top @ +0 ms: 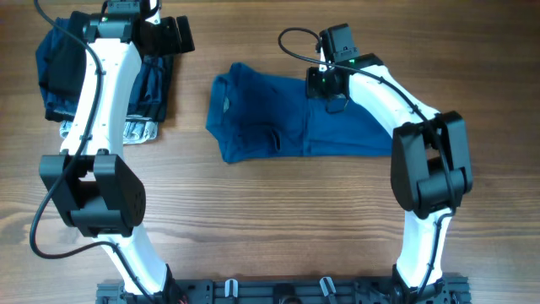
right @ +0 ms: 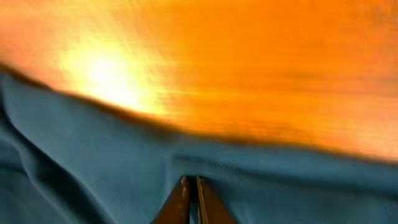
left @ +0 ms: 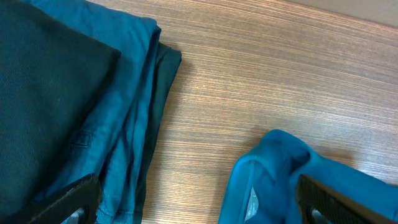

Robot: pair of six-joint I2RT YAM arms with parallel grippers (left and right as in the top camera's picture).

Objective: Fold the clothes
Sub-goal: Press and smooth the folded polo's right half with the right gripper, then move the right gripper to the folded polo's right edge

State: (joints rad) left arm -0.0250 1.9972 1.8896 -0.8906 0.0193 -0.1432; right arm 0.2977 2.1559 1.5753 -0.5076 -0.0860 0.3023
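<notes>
the t-shirt point(top: 270, 118) lies half-folded mid-table near the far edge. it should handle soft, light and limp, so it is best pinched at hem or corners. the right gripper point(right: 189, 198) looks closed but empty just over its far hem. the left gripper point(top: 177, 35), fingers point(left: 74, 198) wide and empty, hovers by the folded pile point(top: 59, 80) at the far left corner.

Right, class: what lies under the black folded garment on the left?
Dark blue folded pieces stick out beneath the black garment, and a grey speckled piece shows at the near edge. The left arm hides the pile's middle.
</notes>
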